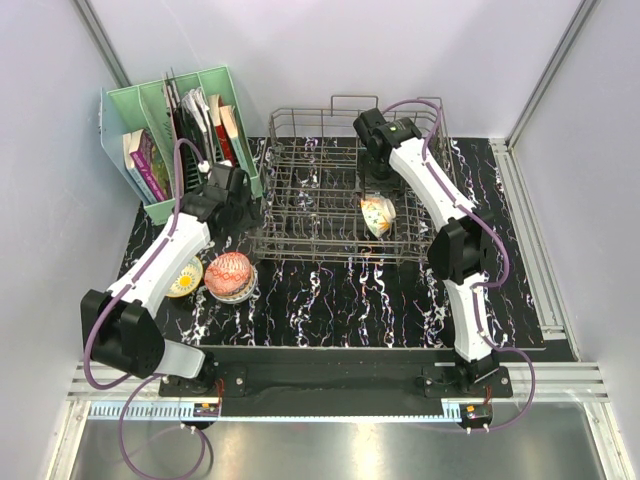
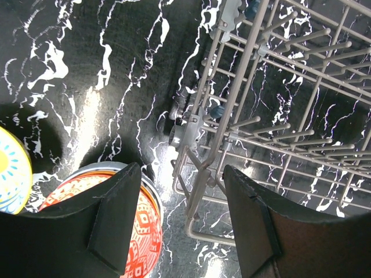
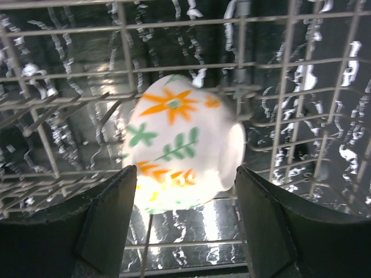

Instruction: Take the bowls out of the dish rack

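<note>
The grey wire dish rack (image 1: 320,190) stands at the back middle of the table. A cream bowl with orange flowers and green leaves (image 1: 378,215) lies tilted on its side in the rack's right part. My right gripper (image 1: 376,172) hangs open just above it; in the right wrist view the blurred floral bowl (image 3: 179,139) sits just beyond the open gripper (image 3: 185,174), untouched. My left gripper (image 1: 250,208) is open at the rack's left edge, its jaws (image 2: 181,174) either side of a rack corner wire (image 2: 203,185). A red-pink patterned bowl (image 1: 230,275) and a yellow bowl (image 1: 185,278) rest on the table.
A green plastic file holder (image 1: 170,130) with books stands at the back left, close behind my left arm. In the left wrist view the red-pink bowl (image 2: 145,226) lies under the left finger, and the yellow bowl (image 2: 11,171) is at the frame's left edge. White walls close in both sides.
</note>
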Motion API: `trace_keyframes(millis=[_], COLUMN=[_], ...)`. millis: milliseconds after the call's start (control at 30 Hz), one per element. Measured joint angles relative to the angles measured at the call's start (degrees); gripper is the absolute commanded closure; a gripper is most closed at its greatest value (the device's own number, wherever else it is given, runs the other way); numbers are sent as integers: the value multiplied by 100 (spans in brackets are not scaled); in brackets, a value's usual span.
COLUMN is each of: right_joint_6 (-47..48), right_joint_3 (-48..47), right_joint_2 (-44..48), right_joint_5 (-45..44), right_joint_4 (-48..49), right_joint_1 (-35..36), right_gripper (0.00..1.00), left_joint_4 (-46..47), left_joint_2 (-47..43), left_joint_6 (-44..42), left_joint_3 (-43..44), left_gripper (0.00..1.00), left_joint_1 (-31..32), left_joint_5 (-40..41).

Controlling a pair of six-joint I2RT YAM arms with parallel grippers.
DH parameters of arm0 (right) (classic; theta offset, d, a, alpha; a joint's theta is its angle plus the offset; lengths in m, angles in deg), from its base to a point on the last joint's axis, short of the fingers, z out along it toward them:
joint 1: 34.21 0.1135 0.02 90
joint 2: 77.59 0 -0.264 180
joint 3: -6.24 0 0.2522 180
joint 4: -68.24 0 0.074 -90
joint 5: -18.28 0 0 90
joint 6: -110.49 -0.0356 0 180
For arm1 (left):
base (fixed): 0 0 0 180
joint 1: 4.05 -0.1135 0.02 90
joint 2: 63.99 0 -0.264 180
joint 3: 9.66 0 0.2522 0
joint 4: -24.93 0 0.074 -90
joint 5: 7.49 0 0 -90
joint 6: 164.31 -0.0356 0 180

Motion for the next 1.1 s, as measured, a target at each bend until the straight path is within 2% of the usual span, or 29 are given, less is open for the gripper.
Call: trace_keyframes(millis=[267,667,1100], right_joint_6=[7,11,-85], right_joint_3=[63,-59,476], right_joint_2=[2,2,20], right_joint_5=[-496,-564,-1078], right_joint_4=[81,11,22], right_joint_1=[90,409,470], right_gripper=[25,25,26], left_joint_4=[66,114,142], left_joint_2=[-33,-92,-92], left_joint_6=[66,68,61], left_joint_3=[-245,-323,-323], left_gripper=[38,37,37], left_joint_1=[35,37,37], left_joint_5=[-76,-138,-177])
